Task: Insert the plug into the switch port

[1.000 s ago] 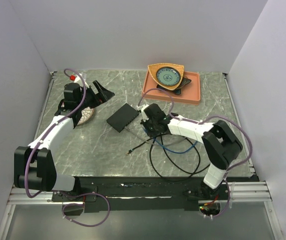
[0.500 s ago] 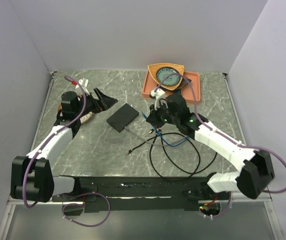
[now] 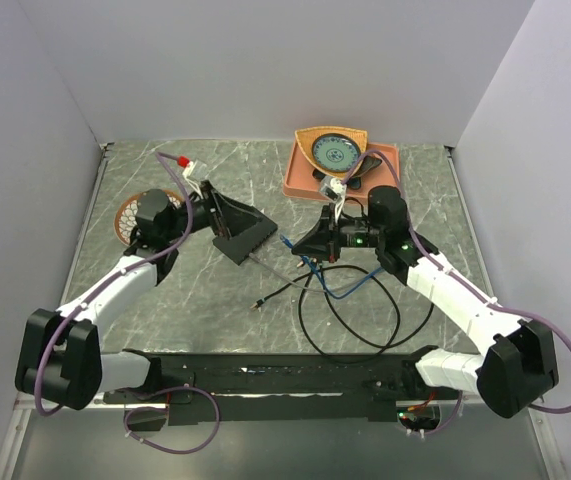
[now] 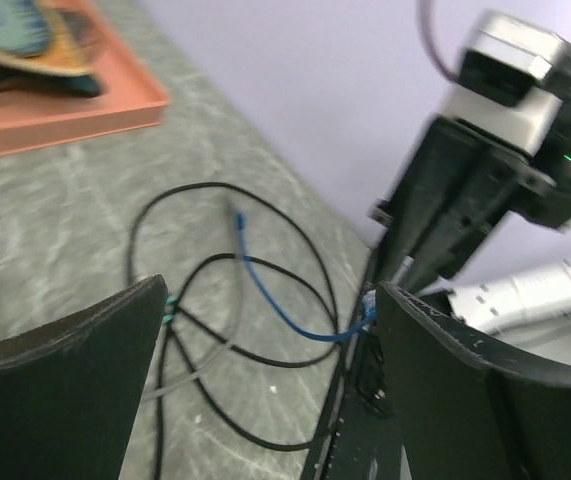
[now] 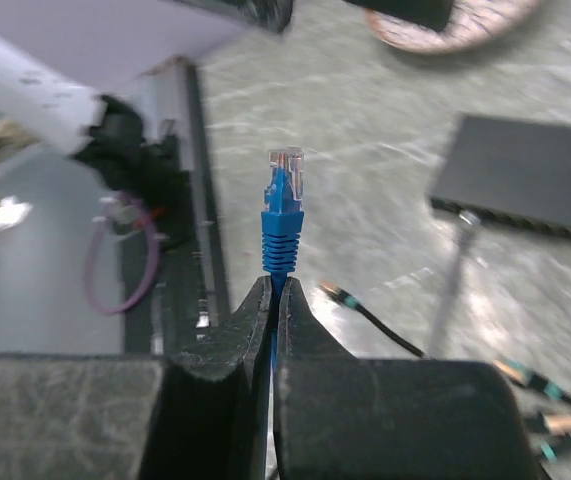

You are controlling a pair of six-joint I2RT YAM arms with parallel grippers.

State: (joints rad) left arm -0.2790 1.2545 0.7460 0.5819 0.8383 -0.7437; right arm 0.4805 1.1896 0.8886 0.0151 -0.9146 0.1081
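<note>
The flat black switch box (image 3: 237, 244) lies left of centre on the table; it also shows in the right wrist view (image 5: 525, 172), where its near thin edge (image 5: 525, 222) has a blurred row of small openings. My right gripper (image 3: 312, 243) is shut on the blue cable just behind its plug (image 5: 285, 195). The plug (image 3: 285, 241) points left toward the box, a short way right of it and apart from it. My left gripper (image 3: 243, 222) is open and empty at the box's far side. In its own view, its fingers (image 4: 65, 390) frame the blue cable (image 4: 265, 300).
An orange tray (image 3: 385, 185) with a patterned bowl (image 3: 337, 152) stands at the back right. A woven round plate (image 3: 130, 215) lies at the left. Black cable loops (image 3: 355, 315) and a thin cable with a small plug end (image 3: 257, 303) lie near the front centre.
My left gripper has swung right from the woven plate to the black box. My right gripper has risen well up and turned the plug toward the box.
</note>
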